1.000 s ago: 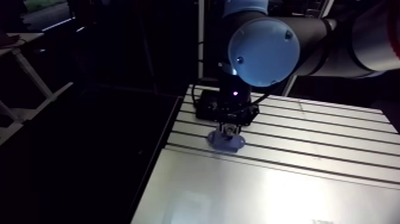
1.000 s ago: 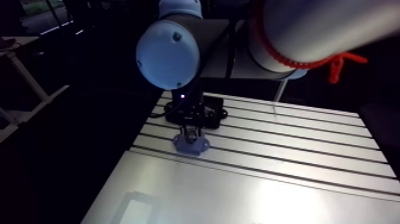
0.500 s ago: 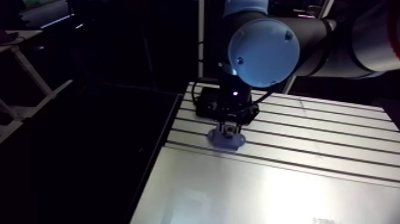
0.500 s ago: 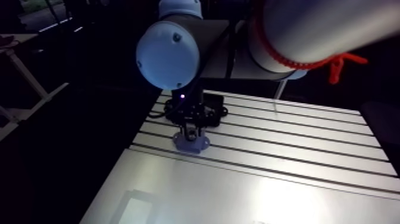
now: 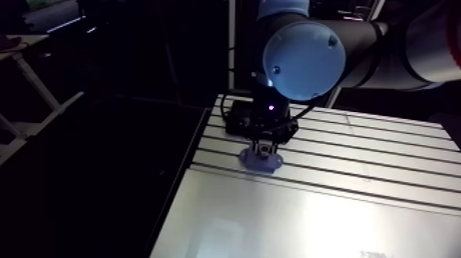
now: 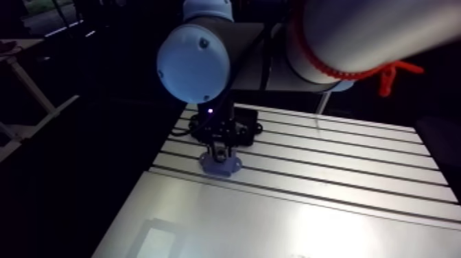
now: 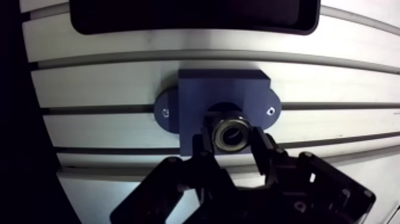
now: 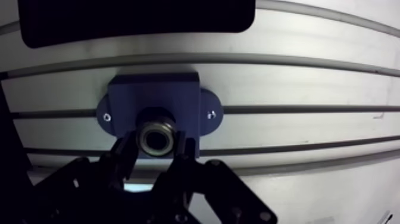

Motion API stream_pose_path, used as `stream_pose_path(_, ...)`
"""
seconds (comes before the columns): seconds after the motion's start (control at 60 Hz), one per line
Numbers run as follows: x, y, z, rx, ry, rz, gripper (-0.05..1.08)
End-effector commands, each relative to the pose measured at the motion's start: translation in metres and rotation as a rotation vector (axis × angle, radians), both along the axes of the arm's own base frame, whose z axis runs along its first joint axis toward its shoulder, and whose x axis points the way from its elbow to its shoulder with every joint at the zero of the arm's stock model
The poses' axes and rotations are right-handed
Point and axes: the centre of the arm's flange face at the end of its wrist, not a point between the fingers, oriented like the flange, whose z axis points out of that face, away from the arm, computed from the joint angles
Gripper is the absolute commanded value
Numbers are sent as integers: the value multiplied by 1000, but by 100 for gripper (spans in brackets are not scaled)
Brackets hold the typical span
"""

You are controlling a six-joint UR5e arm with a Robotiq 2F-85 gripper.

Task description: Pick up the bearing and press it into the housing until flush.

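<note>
Gripper [image 7: 232,143]: it is pinching in tight, its fingers [image 7: 261,150] spreading only as wide as the ring caught between them, one pad pressing on each side.
Bearing [image 7: 231,132]: the shiny metal ring is sitting in that grip, its open face pointing up at the wrist camera, right over the dark round bore of the housing. How deep it is sitting in the bore, I cannot tell.
Housing [image 7: 221,89]: the blue block is lying flat just under the fingertips, a rounded ear sticking out on each side, each ear carrying a small screw [image 7: 271,110].
Table [image 7: 333,77]: the slotted aluminium top is carrying the housing, which is lying across one of its grooves.
Black object [image 7: 190,15]: a dark shape with rounded corners is lying on the table ahead of the housing, apart from it.
Arm view: the wrist is reaching straight down onto the blue housing, near the table's edge.
</note>
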Motion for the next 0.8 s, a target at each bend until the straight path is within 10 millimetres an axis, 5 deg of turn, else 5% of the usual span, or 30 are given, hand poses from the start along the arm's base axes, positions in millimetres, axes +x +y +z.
stream_pose_path(0.017, 0, 0, -1, -1, -2, 3, 73)
stream_pose_path(0.8, -2, -3, -1, -11, 13, 10, 73)
